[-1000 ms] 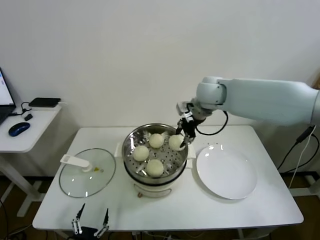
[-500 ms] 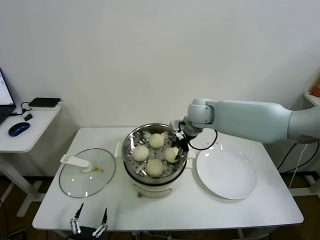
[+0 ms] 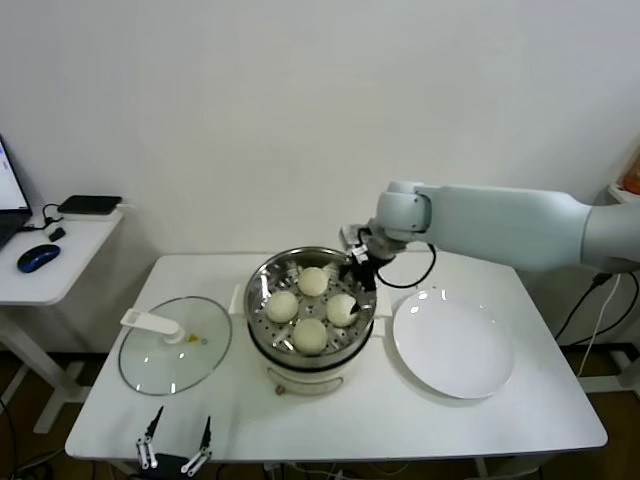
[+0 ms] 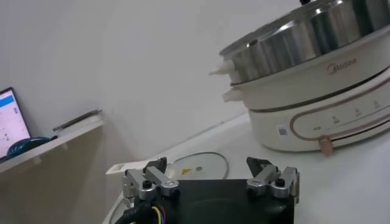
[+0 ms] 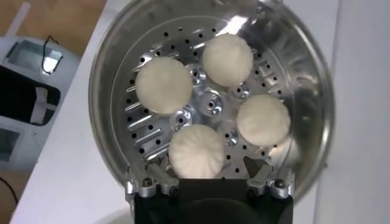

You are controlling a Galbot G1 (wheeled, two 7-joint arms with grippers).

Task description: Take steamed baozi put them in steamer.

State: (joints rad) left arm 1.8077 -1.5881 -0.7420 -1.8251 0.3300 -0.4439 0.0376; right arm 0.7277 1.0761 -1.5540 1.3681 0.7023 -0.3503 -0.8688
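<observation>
Your right gripper point(image 3: 357, 266) hovers, fingers apart and empty, over the steamer's point(image 3: 258, 300) far rim. Below it, four steamed baozi point(image 5: 209, 111) sit dome-up on the perforated tray. Your left gripper point(image 3: 175, 446) is parked, fingers apart

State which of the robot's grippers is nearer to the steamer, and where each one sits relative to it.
The right. The right gripper hangs open just above the steamer at its far right rim, over the baozi. The left gripper waits open at the table's near edge, well clear of the steamer.
</observation>
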